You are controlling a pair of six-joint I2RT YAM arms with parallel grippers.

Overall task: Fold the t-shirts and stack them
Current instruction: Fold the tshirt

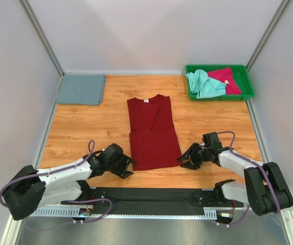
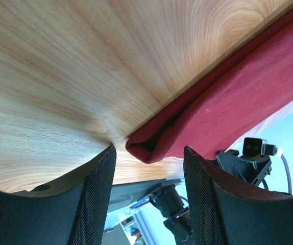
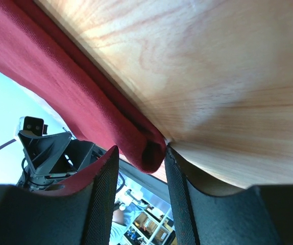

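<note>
Top external view: the dark red t-shirt (image 1: 153,133) is lying flat in the middle of the wooden table (image 1: 85,127), w/ its sides folded in and its neck at the far end. The left gripper (image 1: 127,167) is sitting low at the shirt's near L corner. The right gripper (image 1: 186,157) is sitting low at the near R corner.

Left wrist view: the left gripper (image 2: 149,194) is standing wide open. The shirt's folded corner is poking into the gap btw the two black fingers (image 2: 93,199). It is resting on the wood and the fingers aren't pressing it.

Right wrist view: the right gripper (image 3: 139,199) is holding its fingers (image 3: 179,204) much closer together. The rolled red corner is filling the gap btw them. Can't tell if they're squeezing it or just sitting beside it.

Edges & room: both grippers are working near the table's front edge. Wide strips of bare wood are running along both sides of the red shirt. The grey-blue t-shirt (image 1: 81,89) is lying folded in the far L corner, well apart. The green tray (image 1: 220,97) is sitting in the far R corner, holding the mint green t-shirt (image 1: 203,83) and the pinkish-red t-shirt (image 1: 225,77), both bunched up. Grey walls (image 1: 14,76) are closing in the L, R & back sides.
</note>
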